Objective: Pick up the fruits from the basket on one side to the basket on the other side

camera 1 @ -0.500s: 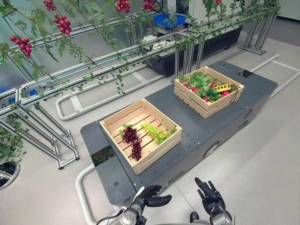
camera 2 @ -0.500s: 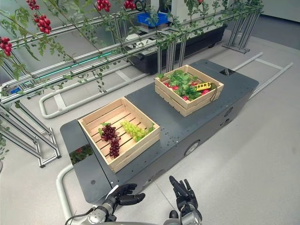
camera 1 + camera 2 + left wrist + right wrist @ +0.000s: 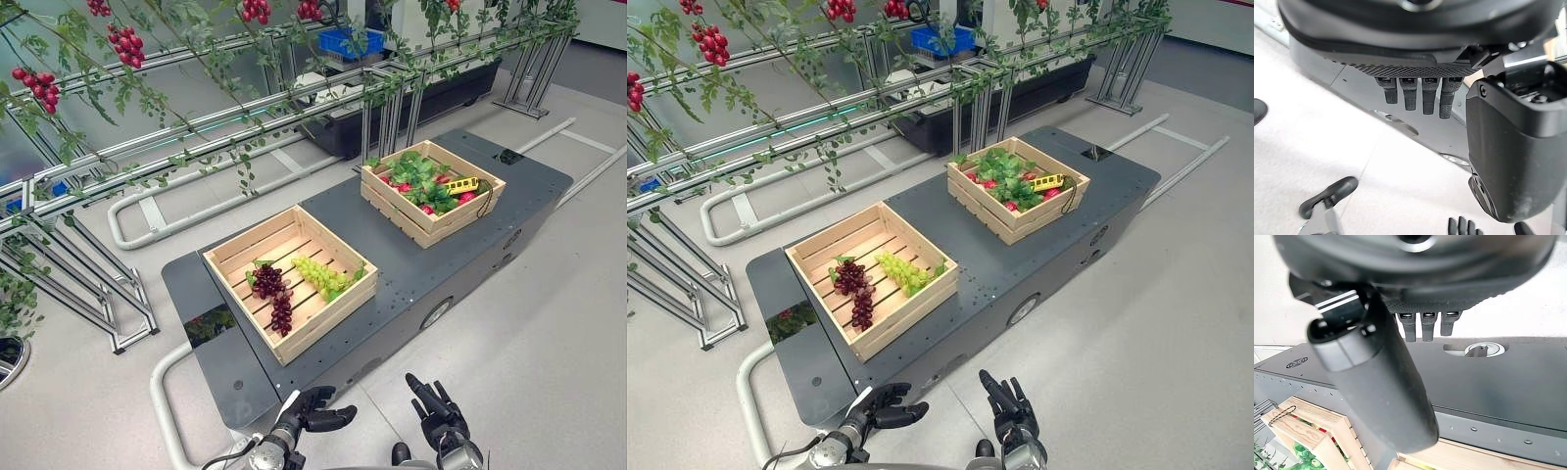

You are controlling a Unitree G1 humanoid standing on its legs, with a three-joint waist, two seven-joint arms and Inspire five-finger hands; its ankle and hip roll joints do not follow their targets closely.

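Observation:
Two wooden crates stand on a dark grey platform [image 3: 392,245]. The nearer crate [image 3: 291,279] holds a purple grape bunch [image 3: 274,291] and a green grape bunch [image 3: 321,275]. The farther crate [image 3: 433,191] holds green leaves, red fruits [image 3: 428,209] and a yellow piece [image 3: 464,183]. My left hand [image 3: 312,415] hangs low in front of the platform, fingers relaxed, holding nothing. My right hand [image 3: 438,415] is beside it, fingers straight and empty. Both hands are well short of the crates.
Metal rails with vines and red tomato clusters [image 3: 127,46] run behind the platform. A white pipe loop [image 3: 162,401] lies on the floor at the platform's near left corner. A blue bin [image 3: 353,41] sits far back. Open floor lies to the right.
The whole picture has shifted slightly, so the camera moved. Both hands stay low in front of the platform, holding nothing.

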